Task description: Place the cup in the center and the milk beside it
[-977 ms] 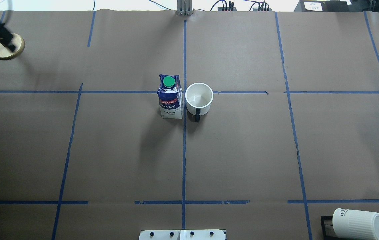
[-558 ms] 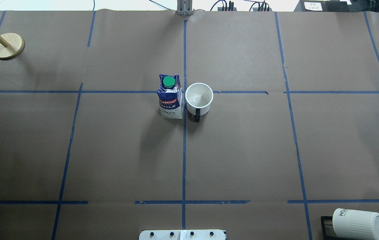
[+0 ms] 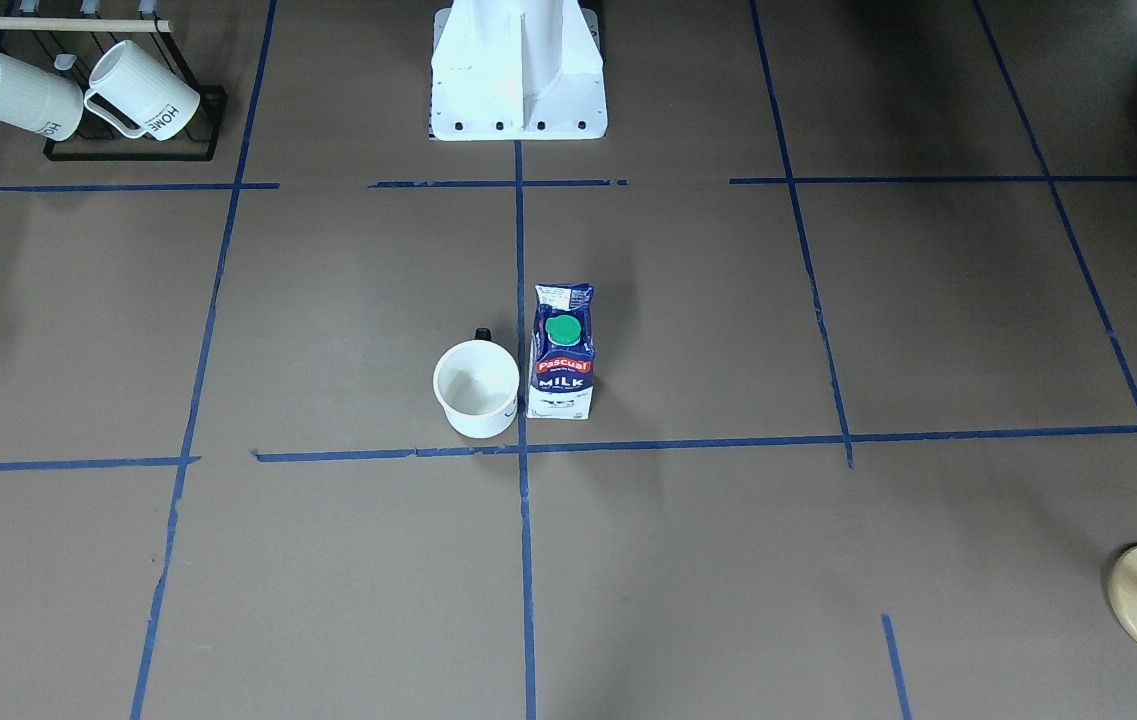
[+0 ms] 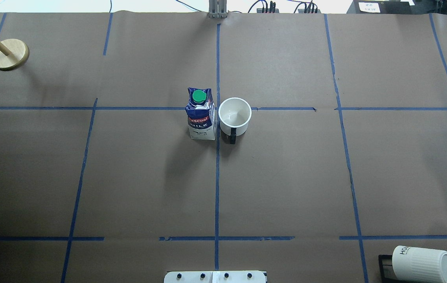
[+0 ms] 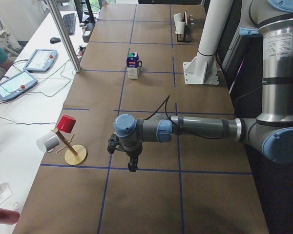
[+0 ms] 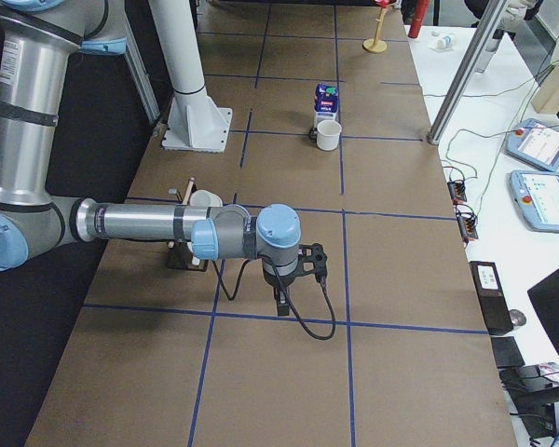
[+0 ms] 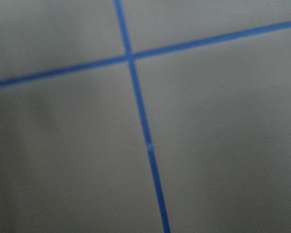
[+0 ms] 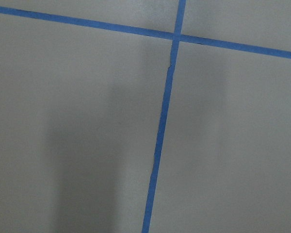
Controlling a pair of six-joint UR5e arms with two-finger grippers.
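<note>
Cup (image 3: 476, 390) beside milk (image 3: 561, 375) at center (image 3: 522, 447) (2 HOME mugs (image 3: 23, 92) racked apart); left gripper (image 5: 132, 167), right gripper (image 6: 283, 304): open or shut, cannot tell.

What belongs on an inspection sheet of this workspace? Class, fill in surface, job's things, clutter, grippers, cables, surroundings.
Surface: brown paper, blue tape grid.
Job's things: cup and milk upright, side by side by the center crossing.
Clutter: two ribbed mugs on a rack; wooden stand.
Grippers: left gripper and right gripper hang apart over bare paper; open or shut, cannot tell.
Cables: cable looped at right gripper.
Surroundings: pendants on side bench.
</note>
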